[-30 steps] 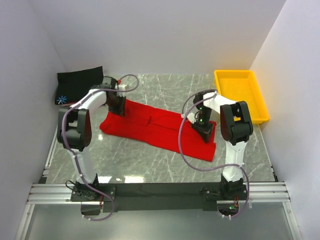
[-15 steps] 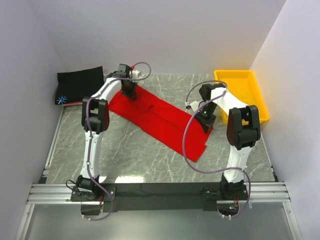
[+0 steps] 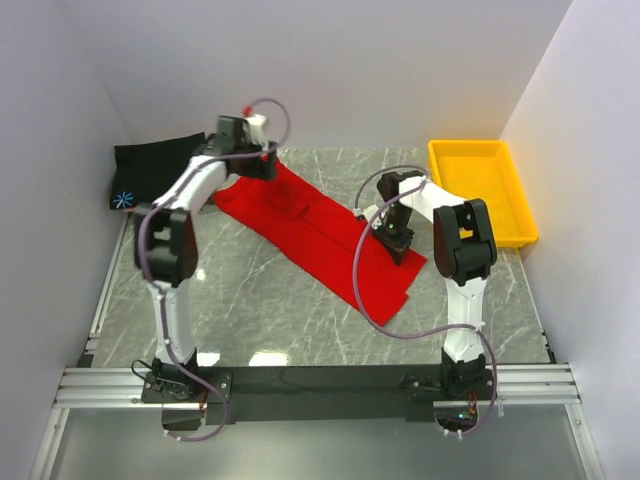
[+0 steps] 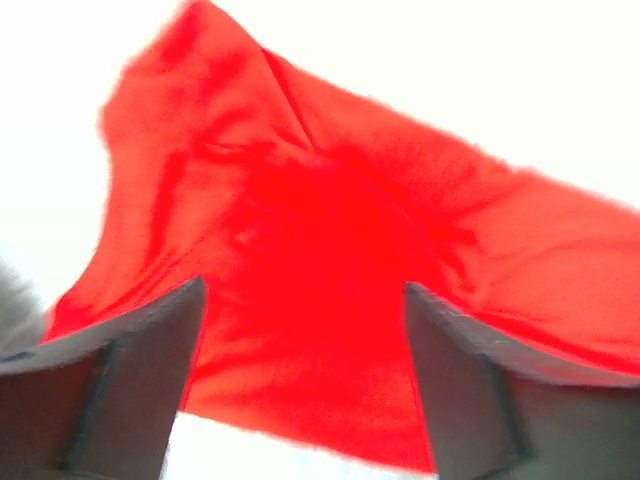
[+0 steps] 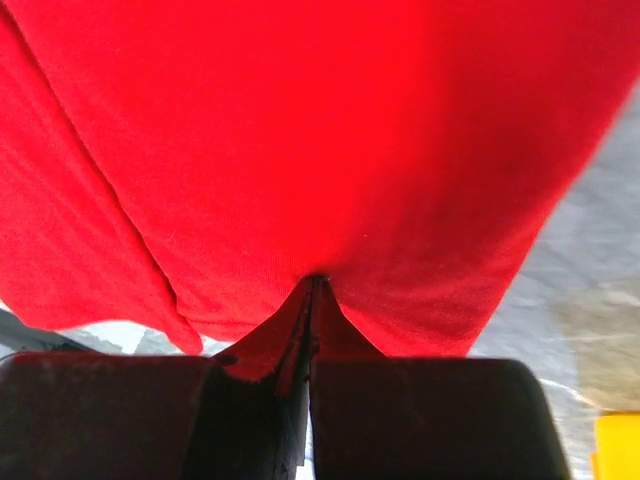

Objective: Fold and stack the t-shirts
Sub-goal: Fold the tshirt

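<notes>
The red t-shirt [image 3: 320,235] lies in a long diagonal strip across the marble table, from back left to front right. Over its back-left end hovers my left gripper [image 3: 262,165], open; in the left wrist view the cloth [image 4: 330,230] lies beyond the spread fingers [image 4: 130,370] and nothing sits between them. At the strip's right edge my right gripper [image 3: 395,243] is shut on a pinch of the red t-shirt [image 5: 330,130], with a fold running into the closed fingertips [image 5: 315,290]. A folded black t-shirt [image 3: 155,165] with a starburst mark [image 3: 122,198] rests at the back left.
A yellow tray [image 3: 500,225] stands at the back right, close to the right arm. White walls close in the back and both sides. Grey marble table [image 3: 250,300] shows in front of the shirt.
My left gripper carried its end of the red t-shirt toward the back wall, then opened and let go. The right gripper opened and shut again on the cloth and shifted slightly left.
</notes>
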`<state>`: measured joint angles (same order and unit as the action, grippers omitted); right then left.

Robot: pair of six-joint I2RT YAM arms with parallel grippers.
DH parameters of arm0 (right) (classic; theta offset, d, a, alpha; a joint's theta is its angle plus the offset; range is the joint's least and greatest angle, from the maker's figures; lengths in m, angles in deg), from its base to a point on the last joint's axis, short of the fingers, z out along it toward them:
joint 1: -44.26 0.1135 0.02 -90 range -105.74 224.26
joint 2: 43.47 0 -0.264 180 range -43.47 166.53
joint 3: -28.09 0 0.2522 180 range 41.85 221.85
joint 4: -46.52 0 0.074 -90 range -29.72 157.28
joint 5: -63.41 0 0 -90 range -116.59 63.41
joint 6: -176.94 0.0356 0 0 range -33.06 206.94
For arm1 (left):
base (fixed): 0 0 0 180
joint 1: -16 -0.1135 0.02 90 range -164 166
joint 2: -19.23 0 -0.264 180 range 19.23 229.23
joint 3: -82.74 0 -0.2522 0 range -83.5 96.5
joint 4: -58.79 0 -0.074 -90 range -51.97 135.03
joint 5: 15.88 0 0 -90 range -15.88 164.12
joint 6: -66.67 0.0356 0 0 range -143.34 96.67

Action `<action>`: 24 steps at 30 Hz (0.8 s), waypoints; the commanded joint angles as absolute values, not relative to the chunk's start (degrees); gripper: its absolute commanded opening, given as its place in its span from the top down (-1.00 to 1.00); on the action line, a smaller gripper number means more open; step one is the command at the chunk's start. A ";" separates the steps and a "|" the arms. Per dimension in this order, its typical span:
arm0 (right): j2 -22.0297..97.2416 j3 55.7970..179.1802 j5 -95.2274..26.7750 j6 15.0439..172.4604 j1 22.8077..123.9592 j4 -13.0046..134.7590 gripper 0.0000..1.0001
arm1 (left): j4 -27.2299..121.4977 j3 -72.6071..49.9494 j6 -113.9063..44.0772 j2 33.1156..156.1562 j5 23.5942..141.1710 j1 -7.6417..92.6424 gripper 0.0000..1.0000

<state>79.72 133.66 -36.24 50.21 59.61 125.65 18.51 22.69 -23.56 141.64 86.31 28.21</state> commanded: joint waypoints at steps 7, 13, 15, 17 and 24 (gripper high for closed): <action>73.34 120.97 -43.98 46.78 66.84 130.67 1.00 | 23.24 6.16 -32.21 123.74 92.13 24.61 -0.96; 66.48 119.37 -48.54 41.59 69.84 131.56 1.00 | 17.44 1.84 -32.83 125.22 98.81 25.22 0.05; 66.21 123.56 -50.74 41.23 67.56 134.45 1.00 | 15.69 2.54 -33.35 128.02 99.35 25.84 0.29; 66.21 126.65 -51.64 42.19 66.32 135.17 1.00 | 14.89 3.77 -33.53 129.96 98.47 26.90 0.39; 68.14 127.28 -42.85 47.12 65.17 126.82 1.00 | 13.04 9.31 -35.20 139.98 92.50 28.22 0.72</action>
